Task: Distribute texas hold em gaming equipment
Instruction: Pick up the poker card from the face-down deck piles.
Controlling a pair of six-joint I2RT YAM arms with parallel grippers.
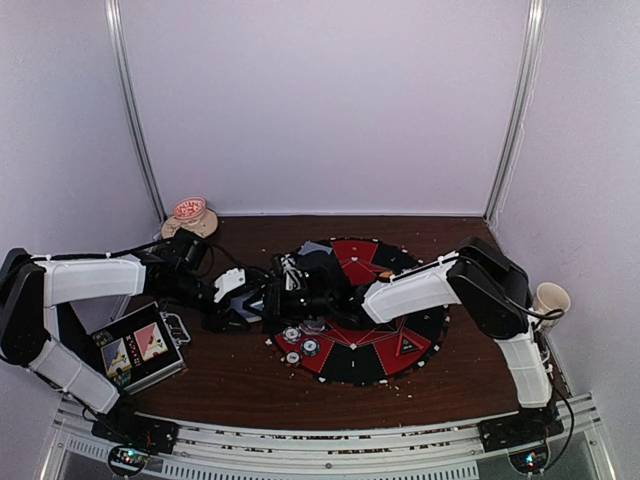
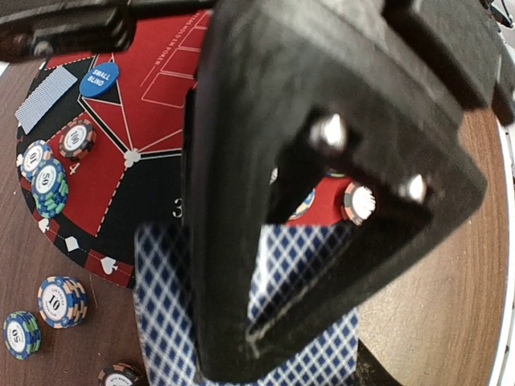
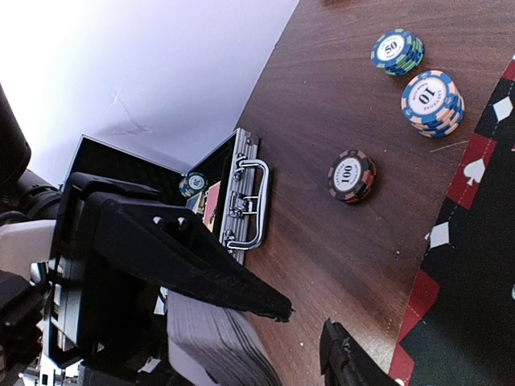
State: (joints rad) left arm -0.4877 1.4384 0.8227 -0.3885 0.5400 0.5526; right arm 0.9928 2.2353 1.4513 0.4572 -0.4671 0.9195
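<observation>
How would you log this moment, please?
left gripper: shut on card deck | right gripper: open beside card deck | SMALL BLIND button: on poker mat

Deck (image 2: pixel 165 322): blue-white lattice backs, thick stack, face down, held off table (image 2: pixel 434 305) over edge of mat (image 2: pixel 92 205).
Loose card (image 2: pixel 44 98): same back, laid flat at mat rim.
Blue button (image 2: pixel 99 79): round, lettered "SMALL BLIND", set flat on mat just beside loose card.
Teal stack (image 2: pixel 50 189): stood on mat, two shorter stacks touching or nearly so beside it.
"50" stack (image 3: pixel 397 51), "10" stack (image 3: pixel 432 103), "100" stack (image 3: pixel 352 175): striped rims, set flat on bare wood near mat, each kept apart.
</observation>
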